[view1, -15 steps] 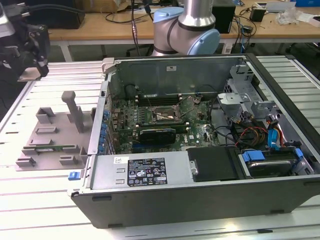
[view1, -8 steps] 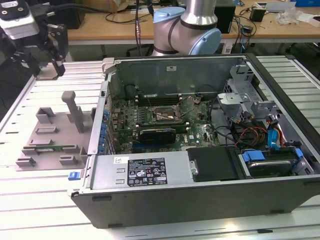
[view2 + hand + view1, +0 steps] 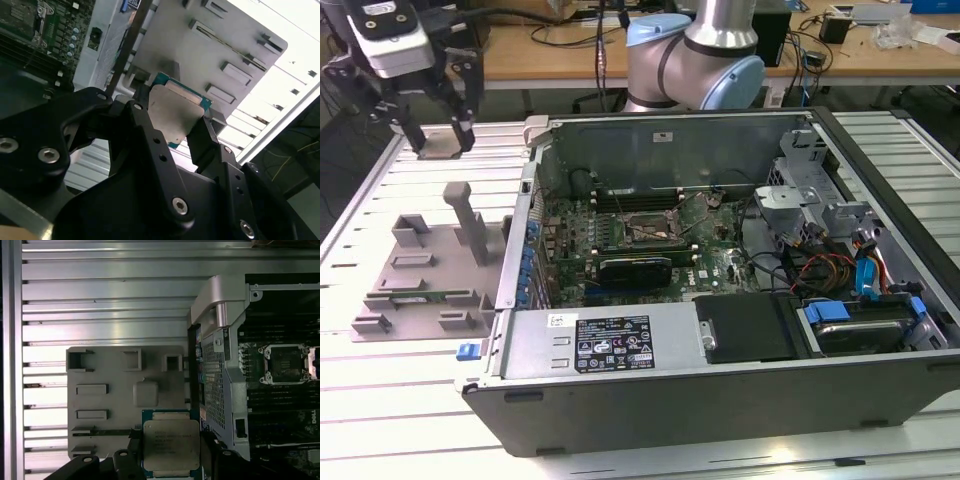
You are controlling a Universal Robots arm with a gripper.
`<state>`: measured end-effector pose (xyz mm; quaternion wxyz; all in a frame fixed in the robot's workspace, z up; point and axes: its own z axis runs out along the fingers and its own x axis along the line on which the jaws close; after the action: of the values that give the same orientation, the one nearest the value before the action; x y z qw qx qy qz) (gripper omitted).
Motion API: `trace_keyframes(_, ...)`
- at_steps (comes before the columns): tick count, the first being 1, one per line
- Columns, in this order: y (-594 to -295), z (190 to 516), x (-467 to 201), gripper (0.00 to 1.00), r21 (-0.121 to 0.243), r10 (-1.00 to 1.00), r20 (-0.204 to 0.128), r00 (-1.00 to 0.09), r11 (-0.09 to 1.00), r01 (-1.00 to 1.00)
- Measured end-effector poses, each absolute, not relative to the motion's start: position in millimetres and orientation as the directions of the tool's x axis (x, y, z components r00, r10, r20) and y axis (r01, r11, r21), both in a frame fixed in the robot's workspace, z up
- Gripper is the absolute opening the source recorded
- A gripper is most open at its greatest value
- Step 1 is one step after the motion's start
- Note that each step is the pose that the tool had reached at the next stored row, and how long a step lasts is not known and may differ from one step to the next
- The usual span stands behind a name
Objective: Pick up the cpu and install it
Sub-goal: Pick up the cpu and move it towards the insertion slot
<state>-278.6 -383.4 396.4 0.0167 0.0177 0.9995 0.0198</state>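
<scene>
The pincer (image 3: 438, 128) is pinching the cpu (image 3: 441, 143) by two opposite edges, one dark finger (image 3: 134, 442) on each side. The chip hangs in the air between the fingers, metal lid towards the arm's cameras. In the first wrist view the cpu (image 3: 171, 445) shows its silver lid with a thin green border, and it looks level and square to the pincer. In the second wrist view the pincer (image 3: 175, 116) grips it near the fingertips, with most of the lid bare.

Directly beneath the pincer is the grey fixture plate (image 3: 125, 390) with its mostly empty pockets, resting on the slatted worktop (image 3: 100, 290). The open computer case (image 3: 740, 370) stands beside the pincer, its side wall (image 3: 220, 365) nearer than the board. The open cpu socket (image 3: 286, 365) lies beyond that wall and lower than the pincer, well apart from it.

My judgement is that the step in hand is carrying the chip to the socket. Doing it well means:
- **Grip:** the hold is only on thin edges, so keep the squeeze steady and the motion smooth.
- **Attitude:** keep the chip flat so that it does not pivot between the fingers.
- **Clearance:** stay high enough to clear the case wall and its raised corner bracket (image 3: 220, 300).
- **Alignment:** match the chip's sides to the socket frame while it hangs free. I cannot make out the corner mark or notches.
</scene>
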Motion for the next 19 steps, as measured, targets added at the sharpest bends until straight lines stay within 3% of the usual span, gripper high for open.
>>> trace_keyframes(19, -383.4, 396.4, -189.3, 0.55, 0.04, 0.036, -0.032, -0.999, 0.999, 0.035)
